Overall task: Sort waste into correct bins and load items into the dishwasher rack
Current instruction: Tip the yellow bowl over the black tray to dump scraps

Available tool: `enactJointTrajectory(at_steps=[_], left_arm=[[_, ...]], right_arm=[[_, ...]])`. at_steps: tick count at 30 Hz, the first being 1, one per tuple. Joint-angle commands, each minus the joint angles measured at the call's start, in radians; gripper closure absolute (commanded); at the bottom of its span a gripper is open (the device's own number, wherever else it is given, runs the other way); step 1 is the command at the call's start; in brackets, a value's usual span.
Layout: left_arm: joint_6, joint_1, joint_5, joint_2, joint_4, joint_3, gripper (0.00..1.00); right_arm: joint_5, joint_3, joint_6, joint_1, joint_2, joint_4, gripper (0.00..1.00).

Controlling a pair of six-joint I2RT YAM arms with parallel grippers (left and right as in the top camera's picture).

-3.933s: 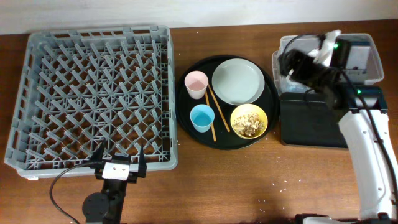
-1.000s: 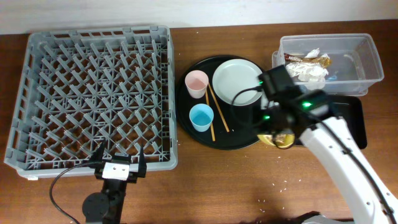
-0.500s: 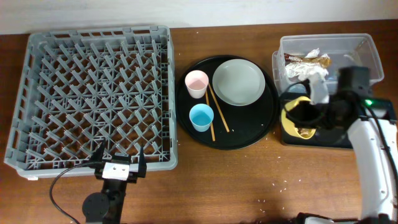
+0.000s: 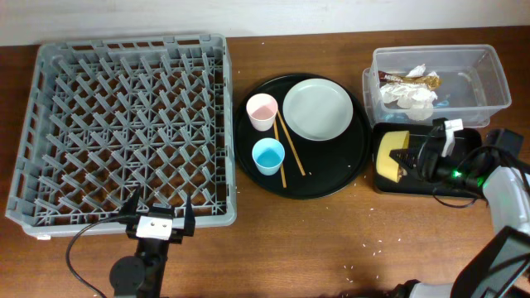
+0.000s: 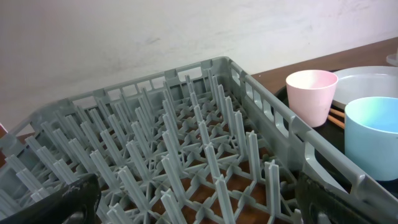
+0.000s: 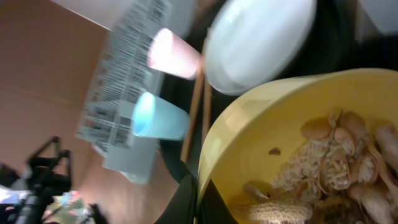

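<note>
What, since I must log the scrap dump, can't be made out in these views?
Overhead: the yellow bowl and right gripper cover much of the black tray; any scraps there are hidden.
Right wrist: food scraps run off the bottom and right edges; pink cup and blue cup are blurred.
Left wrist: jaws of the left gripper are dark blurs cut off at the bottom corners.

— Where's the small yellow bowl (image 4: 391, 162)?
— Tilted above the shallow black rectangular tray (image 4: 404, 187), with beige-brown crumbly food scraps (image 6: 323, 180) inside.
— The other dishes?
— The pale grey-green round plate (image 4: 317, 108), pink cup (image 4: 262, 110), light blue cup (image 4: 269, 155) and wooden chopsticks (image 4: 292, 151) sit clustered beside the large grey pegged crate (image 4: 124, 132).
</note>
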Motion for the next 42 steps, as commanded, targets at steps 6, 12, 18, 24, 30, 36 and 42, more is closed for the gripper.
enactJointTrajectory(at_steps=[6,12,18,24,30,36,42], left_arm=[[-0.01,0.004,-0.003,-0.005,-0.003,-0.005,0.0],[-0.01,0.004,-0.003,-0.005,-0.003,-0.005,0.0],[-0.01,0.004,-0.003,-0.005,-0.004,-0.005,0.0],[-0.01,0.004,-0.003,-0.005,-0.003,-0.005,0.0],[-0.01,0.004,-0.003,-0.005,-0.004,-0.005,0.0],[-0.01,0.005,-0.003,-0.005,-0.003,-0.005,0.0],[-0.01,0.004,-0.003,-0.005,-0.003,-0.005,0.0]], right_arm=[[-0.312,-0.004,-0.014,-0.14,0.056,0.045,0.96],[-0.375,-0.004,0.008,-0.204,0.056,0.057,0.96],[-0.375,-0.004,0.013,-0.204,0.056,0.057,0.96],[-0.375,-0.004,0.039,-0.204,0.056,0.08,0.96],[-0.373,-0.004,0.105,-0.193,0.055,0.09,0.96],[-0.337,-0.003,0.293,-0.192,0.055,0.2,0.96],[-0.283,-0.003,0.497,-0.191,0.054,0.257,0.96]])
